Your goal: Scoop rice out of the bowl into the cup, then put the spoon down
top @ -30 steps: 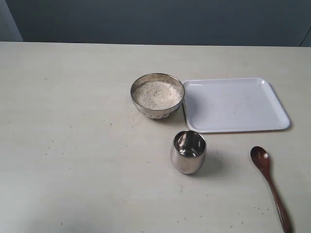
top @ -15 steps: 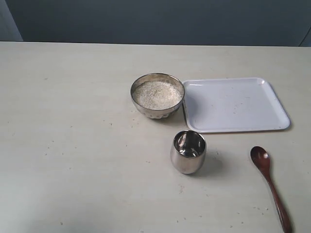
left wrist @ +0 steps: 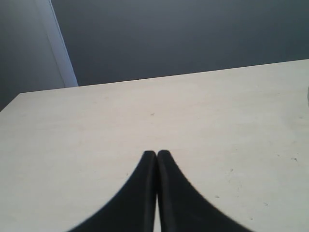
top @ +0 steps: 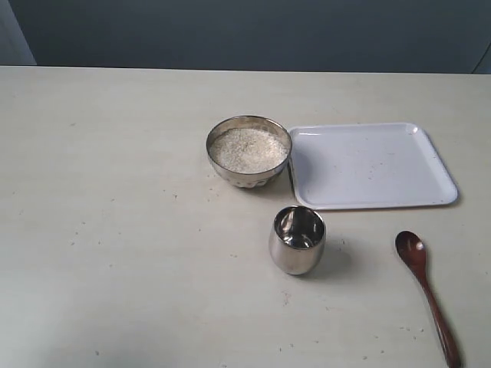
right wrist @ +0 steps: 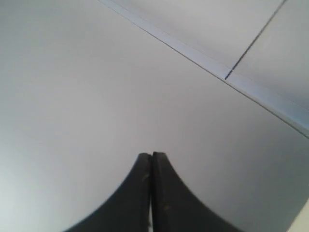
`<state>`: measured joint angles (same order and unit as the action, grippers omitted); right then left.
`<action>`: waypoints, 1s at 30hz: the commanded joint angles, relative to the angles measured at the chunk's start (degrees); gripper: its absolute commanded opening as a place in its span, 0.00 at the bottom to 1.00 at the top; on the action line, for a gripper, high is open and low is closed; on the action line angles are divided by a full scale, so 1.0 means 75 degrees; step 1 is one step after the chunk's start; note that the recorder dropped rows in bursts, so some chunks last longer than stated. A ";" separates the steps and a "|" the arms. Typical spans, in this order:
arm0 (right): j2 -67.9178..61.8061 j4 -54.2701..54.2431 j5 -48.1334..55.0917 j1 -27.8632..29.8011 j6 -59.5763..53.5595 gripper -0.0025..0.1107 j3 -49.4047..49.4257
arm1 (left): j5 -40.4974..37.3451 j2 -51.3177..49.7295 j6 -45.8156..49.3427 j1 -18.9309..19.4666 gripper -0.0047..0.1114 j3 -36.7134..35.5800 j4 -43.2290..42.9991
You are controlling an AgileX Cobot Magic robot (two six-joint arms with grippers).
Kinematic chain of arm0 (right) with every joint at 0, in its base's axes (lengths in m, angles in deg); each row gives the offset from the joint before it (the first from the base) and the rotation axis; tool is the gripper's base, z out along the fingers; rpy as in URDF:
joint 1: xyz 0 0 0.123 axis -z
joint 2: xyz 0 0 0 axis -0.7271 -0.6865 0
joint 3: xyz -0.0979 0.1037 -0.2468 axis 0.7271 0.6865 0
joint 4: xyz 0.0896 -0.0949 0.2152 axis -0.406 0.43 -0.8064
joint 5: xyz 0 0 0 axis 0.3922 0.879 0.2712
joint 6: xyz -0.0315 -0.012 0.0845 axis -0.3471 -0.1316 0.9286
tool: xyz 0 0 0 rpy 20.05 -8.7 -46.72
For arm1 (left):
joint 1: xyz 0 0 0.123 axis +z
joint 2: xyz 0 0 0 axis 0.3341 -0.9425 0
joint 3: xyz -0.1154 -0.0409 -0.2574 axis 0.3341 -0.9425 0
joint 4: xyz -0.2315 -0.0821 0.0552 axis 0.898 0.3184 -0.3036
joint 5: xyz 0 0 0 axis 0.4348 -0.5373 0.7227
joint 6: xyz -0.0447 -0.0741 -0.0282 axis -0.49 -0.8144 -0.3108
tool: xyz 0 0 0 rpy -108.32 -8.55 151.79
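Bowl (top: 249, 179): wide shallow silver metal with a fluted lower side, upright near the middle of the pale table (top: 115, 230) in the exterior view. It is filled nearly to the rim with rice (top: 248, 149), a fine white-beige, fairly level mass. White rectangular tray (top: 368, 165) sits just beside the bowl on its right; cannot tell if they touch. Cup (top: 295, 259): small, rounded, shiny steel, no handle, upright, nearer the camera than the bowl and apart from it, close to the tray's near left corner. Its inside is all reflections, contents unclear. Spoon (top: 426, 295): slender dark reddish-brown wood, flat on the table right of the cup and well apart from it. The oval head points toward the tray and the handle runs off toward the lower right edge. Left tool (left wrist: 156, 153): black fingertips pressed together, nothing between them, over bare table with a dark wall behind. Right tool (right wrist: 151, 155): fingertips also closed together, gripping nothing, pointed at a plain grey surface with thin seam lines. Neither tool shows in the exterior view, and neither touches any object.
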<state>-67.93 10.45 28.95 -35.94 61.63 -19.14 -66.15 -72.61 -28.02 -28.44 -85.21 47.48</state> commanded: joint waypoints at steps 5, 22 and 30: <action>-0.0029 0.3167 0.1276 0.0005 0.0077 0.02 -0.1007 | 0.0011 0.0033 -0.0050 -0.0042 0.04 0.0031 -0.0053; -0.9942 0.1513 1.1916 -0.2669 -0.6007 0.02 -0.9745 | 0.0011 0.0033 -0.0050 -0.0042 0.04 0.0031 -0.0053; -0.9767 0.0882 1.1106 -0.3492 -0.5771 0.10 -0.5467 | 0.0011 0.0033 -0.0050 -0.0042 0.04 0.0031 -0.0053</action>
<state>-141.63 18.69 115.14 -61.89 19.01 -63.84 -66.15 -72.61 -28.02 -28.44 -85.21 47.48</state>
